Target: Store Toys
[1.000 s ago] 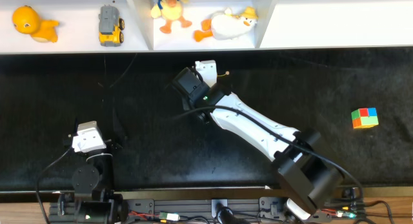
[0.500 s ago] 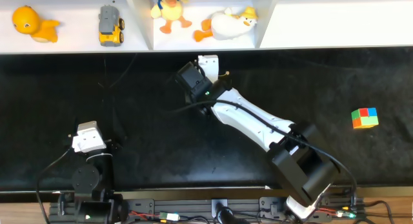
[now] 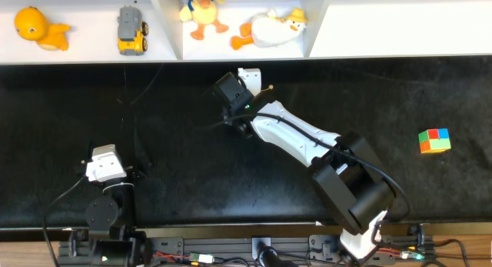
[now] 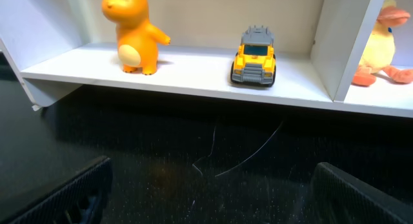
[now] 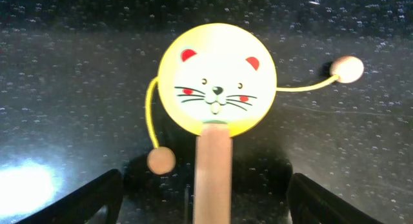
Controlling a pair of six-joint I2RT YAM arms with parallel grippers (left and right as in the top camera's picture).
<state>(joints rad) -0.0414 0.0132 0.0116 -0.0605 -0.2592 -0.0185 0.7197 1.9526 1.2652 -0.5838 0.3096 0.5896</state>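
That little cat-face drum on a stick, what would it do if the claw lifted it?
The wooden stick looks rigid, so probably an easy grip. The two beads are on thin cords, so they would likely swing and tap the round drum. It looks light.

The rattle drum (image 5: pixel 217 79) is yellow, cat face in black lines, red ears and cheeks; handle (image 5: pixel 213 172) and beads (image 5: pixel 347 68) tan, strings (image 5: pixel 148 114) yellow. The tabletop (image 3: pixel 192 159) is black, pale-speckled. The cube (image 3: pixel 434 141) shows red, green, blue, orange. White shelf (image 3: pixel 384 28); orange figure (image 4: pixel 134 31); yellow-grey truck (image 4: pixel 255 56).
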